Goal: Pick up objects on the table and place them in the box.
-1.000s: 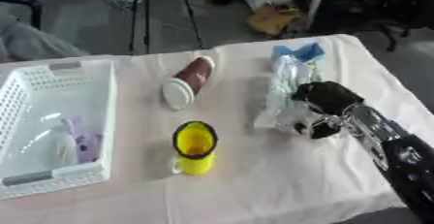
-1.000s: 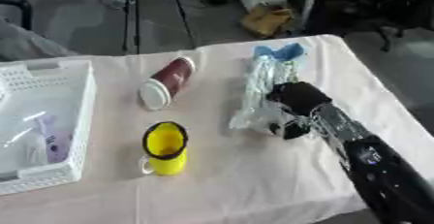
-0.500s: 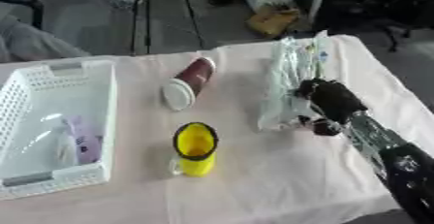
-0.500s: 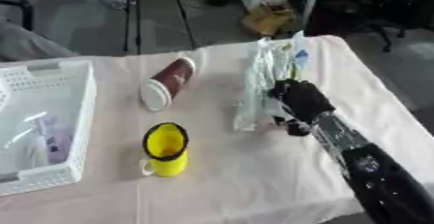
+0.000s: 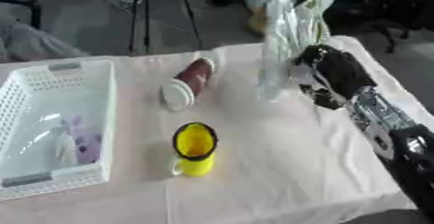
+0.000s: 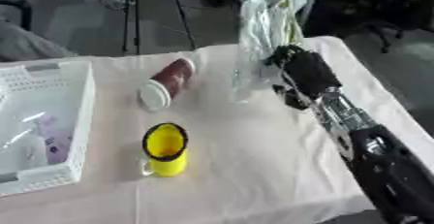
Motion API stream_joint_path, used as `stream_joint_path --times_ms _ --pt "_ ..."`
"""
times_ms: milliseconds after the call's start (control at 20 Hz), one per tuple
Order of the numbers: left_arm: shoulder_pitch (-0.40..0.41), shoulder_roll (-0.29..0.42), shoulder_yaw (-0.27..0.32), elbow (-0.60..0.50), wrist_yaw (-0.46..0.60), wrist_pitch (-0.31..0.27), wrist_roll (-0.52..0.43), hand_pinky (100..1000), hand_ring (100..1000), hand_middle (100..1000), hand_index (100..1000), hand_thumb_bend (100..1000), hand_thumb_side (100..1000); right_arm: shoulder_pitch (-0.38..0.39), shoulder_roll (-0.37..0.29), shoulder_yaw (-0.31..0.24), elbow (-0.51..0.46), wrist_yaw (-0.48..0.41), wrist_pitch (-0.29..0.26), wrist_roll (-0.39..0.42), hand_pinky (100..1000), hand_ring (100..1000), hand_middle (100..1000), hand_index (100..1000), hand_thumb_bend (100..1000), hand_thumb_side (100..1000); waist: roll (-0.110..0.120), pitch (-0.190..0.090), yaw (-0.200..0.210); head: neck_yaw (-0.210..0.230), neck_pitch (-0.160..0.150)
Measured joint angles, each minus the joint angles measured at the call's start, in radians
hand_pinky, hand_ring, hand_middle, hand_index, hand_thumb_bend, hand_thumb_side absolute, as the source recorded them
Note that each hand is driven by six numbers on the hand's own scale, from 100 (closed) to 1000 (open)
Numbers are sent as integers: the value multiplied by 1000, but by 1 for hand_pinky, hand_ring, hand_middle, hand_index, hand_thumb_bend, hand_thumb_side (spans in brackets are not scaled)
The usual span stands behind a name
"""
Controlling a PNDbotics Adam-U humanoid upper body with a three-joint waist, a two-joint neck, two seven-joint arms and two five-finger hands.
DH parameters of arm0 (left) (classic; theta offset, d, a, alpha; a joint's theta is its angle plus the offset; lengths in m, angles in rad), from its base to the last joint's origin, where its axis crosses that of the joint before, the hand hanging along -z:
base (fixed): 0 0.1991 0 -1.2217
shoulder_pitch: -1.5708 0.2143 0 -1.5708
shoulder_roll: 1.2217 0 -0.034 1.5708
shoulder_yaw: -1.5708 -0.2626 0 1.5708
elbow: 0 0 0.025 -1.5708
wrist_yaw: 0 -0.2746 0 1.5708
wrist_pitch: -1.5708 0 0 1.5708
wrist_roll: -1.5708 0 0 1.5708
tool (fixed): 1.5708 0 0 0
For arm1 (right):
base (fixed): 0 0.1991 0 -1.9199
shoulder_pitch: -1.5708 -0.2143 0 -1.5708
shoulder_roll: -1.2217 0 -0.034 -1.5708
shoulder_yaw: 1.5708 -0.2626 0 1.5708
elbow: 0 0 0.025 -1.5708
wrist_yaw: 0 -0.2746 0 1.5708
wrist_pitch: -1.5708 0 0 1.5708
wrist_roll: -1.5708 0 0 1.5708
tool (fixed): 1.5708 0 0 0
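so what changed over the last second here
The right hand, shut on the clear plastic package, has lifted it from lying flat on the table to hanging upright. The yellow mug, the tipped brown cup and the white basket stayed put.

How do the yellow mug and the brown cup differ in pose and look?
The yellow mug stands upright, mouth up; the brown cup lies on its side. The yellow mug is open and has a handle; the brown cup shows a white lid end and no handle. Both rest on the table, outside the white box.
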Motion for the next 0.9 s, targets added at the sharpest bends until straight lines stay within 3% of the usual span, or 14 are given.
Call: stream_joint_path --times_ms 300,650,900 --pt "0 0 -6 0 0 1 -3 334 793 773 785 304 877 -130 6 78 -36 -94 -52 81 100 133 143 216 274 100 -5 -6 16 -5 0" --pt "0 0 -12 0 5 2 -7 336 793 774 785 309 904 -283 97 186 -13 -90 -171 131 100 135 162 224 248 100 -11 -11 50 -19 0" --pt "-9 0 -18 0 11 1 -12 340 793 773 785 311 866 -336 169 220 31 -74 -233 135 100 140 161 223 282 100 -13 -13 72 -28 0"
